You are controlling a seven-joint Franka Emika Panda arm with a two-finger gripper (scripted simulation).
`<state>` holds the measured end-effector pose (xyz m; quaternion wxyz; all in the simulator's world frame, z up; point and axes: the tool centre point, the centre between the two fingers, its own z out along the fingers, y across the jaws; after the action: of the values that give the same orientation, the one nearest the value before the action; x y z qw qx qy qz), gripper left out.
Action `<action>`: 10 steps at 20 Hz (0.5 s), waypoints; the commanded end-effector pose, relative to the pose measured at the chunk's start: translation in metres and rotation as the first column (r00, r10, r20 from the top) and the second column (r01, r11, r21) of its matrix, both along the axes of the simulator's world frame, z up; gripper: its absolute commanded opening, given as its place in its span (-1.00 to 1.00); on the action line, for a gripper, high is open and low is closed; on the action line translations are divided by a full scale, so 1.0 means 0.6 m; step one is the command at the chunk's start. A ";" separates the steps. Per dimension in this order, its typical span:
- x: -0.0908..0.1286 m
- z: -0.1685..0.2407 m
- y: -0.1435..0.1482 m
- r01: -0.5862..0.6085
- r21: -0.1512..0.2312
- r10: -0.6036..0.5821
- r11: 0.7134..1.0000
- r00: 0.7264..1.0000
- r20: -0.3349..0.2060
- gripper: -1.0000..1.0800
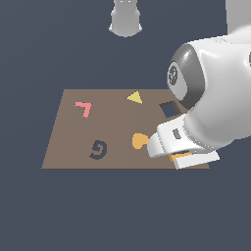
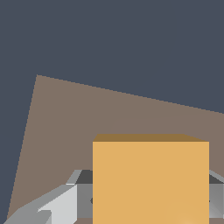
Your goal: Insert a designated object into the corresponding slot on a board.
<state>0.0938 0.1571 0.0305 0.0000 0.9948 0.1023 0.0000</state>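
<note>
The orange square block (image 2: 151, 179) fills much of the wrist view and sits between my two fingers (image 2: 61, 203), which press against its sides. In the exterior view only a thin orange strip of the block (image 1: 180, 156) shows under my gripper (image 1: 182, 159), at the near right corner of the brown board (image 1: 68, 142). The dark square slot (image 1: 169, 109) lies on the board just beyond my gripper, partly covered by the arm. I cannot tell whether the block is off the board.
On the board lie an orange heart (image 1: 139, 141), a yellow triangle (image 1: 135, 97), a pink angle piece (image 1: 84, 108) and a dark spiral mark (image 1: 98, 149). The arm's base (image 1: 126, 19) stands behind the board. My arm's bulk hides the board's right edge.
</note>
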 end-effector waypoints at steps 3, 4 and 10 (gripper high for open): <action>0.000 -0.001 0.000 0.000 0.000 0.000 1.000 1.000 0.000 -1.00; 0.000 -0.001 0.000 0.000 0.000 0.000 1.000 1.000 0.000 -1.00; 0.001 0.007 0.000 0.000 0.000 0.000 1.000 1.000 0.000 -1.00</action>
<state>0.0937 0.1571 0.0328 0.0001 0.9948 0.1023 -0.0005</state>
